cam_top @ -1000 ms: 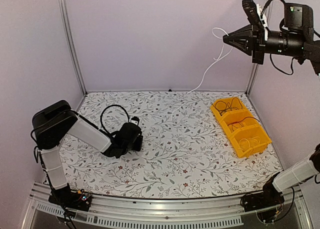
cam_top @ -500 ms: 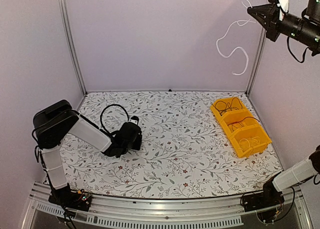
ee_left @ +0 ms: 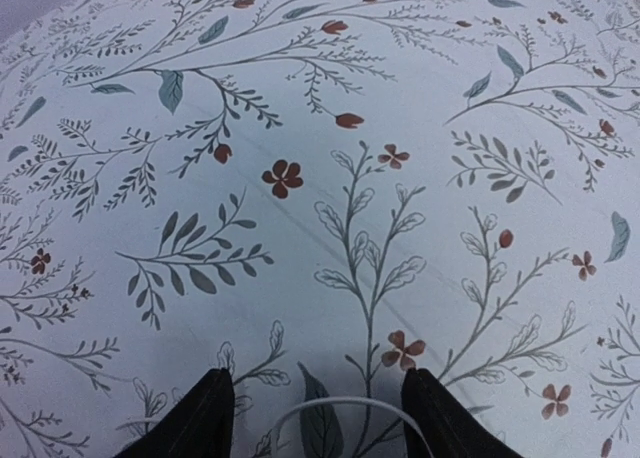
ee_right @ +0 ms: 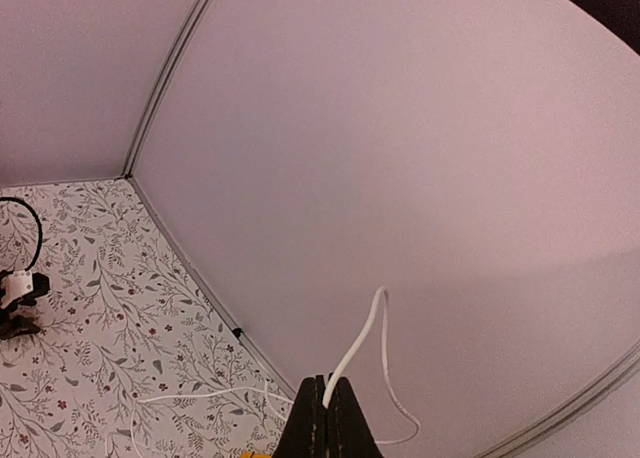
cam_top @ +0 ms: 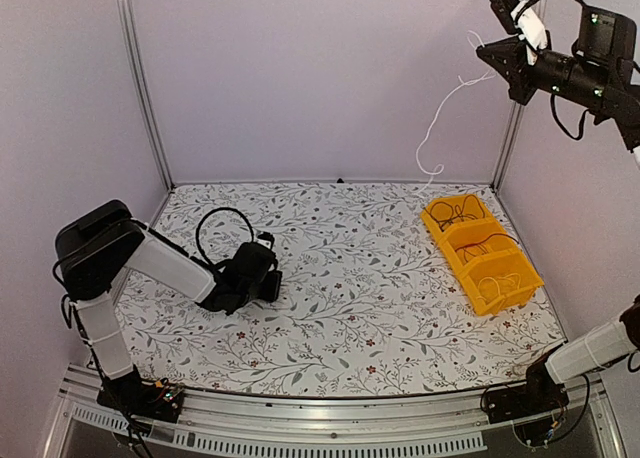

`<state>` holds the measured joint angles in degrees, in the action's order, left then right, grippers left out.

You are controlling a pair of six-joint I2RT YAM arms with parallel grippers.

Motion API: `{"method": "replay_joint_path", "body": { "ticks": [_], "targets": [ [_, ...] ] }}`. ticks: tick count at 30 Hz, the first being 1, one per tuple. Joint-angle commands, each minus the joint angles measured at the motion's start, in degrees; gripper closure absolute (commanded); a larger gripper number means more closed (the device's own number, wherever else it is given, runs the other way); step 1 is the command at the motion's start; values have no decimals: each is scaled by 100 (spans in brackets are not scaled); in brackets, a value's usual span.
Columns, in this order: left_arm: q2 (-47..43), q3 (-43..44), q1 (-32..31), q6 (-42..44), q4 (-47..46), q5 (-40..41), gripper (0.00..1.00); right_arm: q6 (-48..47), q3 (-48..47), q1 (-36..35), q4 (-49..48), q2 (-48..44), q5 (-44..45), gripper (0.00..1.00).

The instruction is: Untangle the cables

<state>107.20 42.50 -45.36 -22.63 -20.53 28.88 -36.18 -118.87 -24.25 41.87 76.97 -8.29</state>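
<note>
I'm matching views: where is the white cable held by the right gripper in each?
Top: white cable hangs from right gripper, upper right.
Left wrist: not in it; white loop at bottom seems another wire.
Right wrist: cable pinched, bottom centre.
Shared: floral table.

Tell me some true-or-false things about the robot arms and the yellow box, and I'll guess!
1. The right gripper is pinching a white cable high up in the air. True.
2. The yellow bin has nothing in it. False: thin cables lie in its compartments.
3. The left gripper is low over the table with its jaws apart. True.
4. The yellow bin sits on the left side of the table. False: it sits on the right side, towards the back.
5. The right gripper's jaws are wide open. False: they are shut tight on the white cable, which hangs down from them.
</note>
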Motion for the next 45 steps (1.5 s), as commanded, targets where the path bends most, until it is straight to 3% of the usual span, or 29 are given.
{"method": "replay_joint_path", "body": {
  "ticks": [1, 11, 18, 24, 34, 37, 42, 45],
  "targets": [
    [-623, -42, 72, 171, 563, -207, 40, 185, 886, 38, -67, -24, -582, 100],
    [-1978, 78, 63, 492, 771, -602, 34, 301, 3041, 43, -470, 114, -2370, 100],
    [-2761, -25, 37, 735, 420, -1270, 33, 297, 3648, 36, -635, 372, -3386, 100],
    [-3178, 412, -36, 877, 713, -1972, 33, 297, 3774, 30, -595, 519, -3532, 100],
    [-2971, 2161, -63, 1142, 2706, -2395, 32, 313, 3828, 33, -539, 590, -3758, 100],
    [-2914, 2332, -45, 1047, 2920, -2635, 26, 318, 3819, 33, -514, 593, -3781, 100],
    [-2654, 2422, 277, 23, 3136, -4017, 22, 325, 3819, 31, -504, 591, -3806, 100],
    [-2386, 2529, 355, -279, 3571, -4279, 25, 321, 3818, 31, -488, 600, -3803, 100]
  ]
}}
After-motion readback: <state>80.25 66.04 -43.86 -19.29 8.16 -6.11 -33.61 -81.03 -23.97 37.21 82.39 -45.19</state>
